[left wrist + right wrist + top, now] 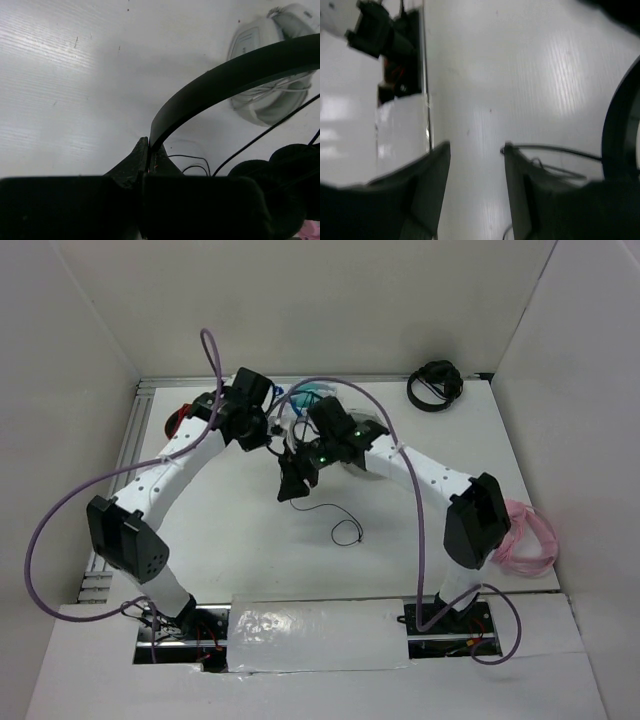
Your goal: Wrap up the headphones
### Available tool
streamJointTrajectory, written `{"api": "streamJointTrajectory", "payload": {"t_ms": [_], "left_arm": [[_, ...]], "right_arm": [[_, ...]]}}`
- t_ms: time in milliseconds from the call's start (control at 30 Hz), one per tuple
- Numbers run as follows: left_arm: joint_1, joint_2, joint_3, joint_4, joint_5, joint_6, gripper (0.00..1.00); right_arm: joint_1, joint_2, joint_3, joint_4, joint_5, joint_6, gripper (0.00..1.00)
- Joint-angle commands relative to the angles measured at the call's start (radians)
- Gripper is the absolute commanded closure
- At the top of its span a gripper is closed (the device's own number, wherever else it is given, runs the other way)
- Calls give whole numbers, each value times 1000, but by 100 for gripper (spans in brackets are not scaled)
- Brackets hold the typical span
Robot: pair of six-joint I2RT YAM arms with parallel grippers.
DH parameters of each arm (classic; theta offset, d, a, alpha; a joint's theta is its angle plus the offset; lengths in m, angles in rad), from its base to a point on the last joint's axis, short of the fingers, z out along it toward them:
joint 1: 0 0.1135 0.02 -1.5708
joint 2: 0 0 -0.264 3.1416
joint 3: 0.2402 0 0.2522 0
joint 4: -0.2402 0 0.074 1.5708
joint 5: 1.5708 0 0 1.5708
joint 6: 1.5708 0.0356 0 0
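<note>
While the left gripper pinched one end of the thin headband, its jaws closed tightly on it, the headphones were held over the far middle of the table, between the two arms. Their earcups looked dark and blurred at the lower right of the left wrist view, partly cut off. The thin cable trailed down onto the table. The right gripper stood open just beside them, with nothing between its fingers. A white object behind the headband carried a pale label, but its writing was too blurred to read.
</note>
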Motion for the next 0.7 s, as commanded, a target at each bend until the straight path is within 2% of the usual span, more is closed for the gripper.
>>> {"api": "streamJointTrajectory", "payload": {"t_ms": [0, 33, 67, 200, 300, 533, 667], "left_arm": [[31, -122, -26, 90, 84, -50, 100], [36, -133, -33, 96, 89, -53, 100], [42, -153, -44, 96, 93, -56, 100], [51, -211, -75, 111, 112, -56, 100], [62, -263, -110, 151, 156, -41, 100], [79, -331, -115, 156, 192, -22, 100], [83, -360, -125, 160, 195, -21, 100]], "right_arm": [[76, -147, -149, 288, 377, 157, 45], [96, -176, -233, 333, 451, 192, 43], [135, -234, -275, 378, 609, 211, 42], [214, -321, -408, 547, 918, 288, 38], [240, -361, -488, 645, 1033, 323, 36], [252, -525, -715, 864, 1047, 314, 30], [248, -591, -796, 883, 1033, 283, 30]]}}
